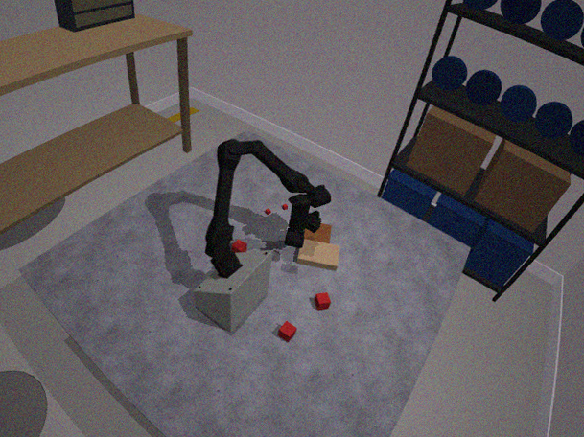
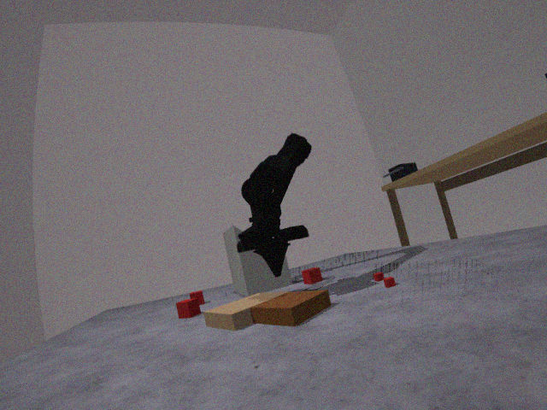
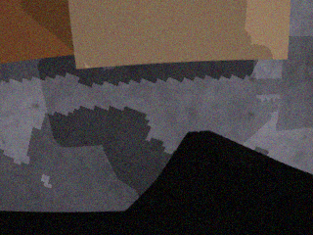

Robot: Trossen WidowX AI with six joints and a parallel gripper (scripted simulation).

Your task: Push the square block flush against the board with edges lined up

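Hovers with the gripper point(image 1: 294, 242) point(image 2: 277, 273) point(image 3: 198, 143) closed on nothing, tips down, near the robot-side end of the two wooden pieces. Shows the pale piece point(image 1: 318, 253) point(image 2: 240, 308) point(image 3: 171, 31) lying flat on the grey mat point(image 1: 257, 378) point(image 2: 353, 348) point(image 3: 73, 181), side against side with the orange-brown piece point(image 1: 321, 232) point(image 2: 291, 305) point(image 3: 24, 34) (slightly stepped at the near edges in the wrist view, it seems). Cannot tell whether far edges line up.

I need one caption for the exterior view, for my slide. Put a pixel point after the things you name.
Black robot arm, its closed gripper point(image 2: 277, 274) above pale wooden piece point(image 2: 229, 313) adjoining orange-brown wooden piece point(image 2: 289, 307).
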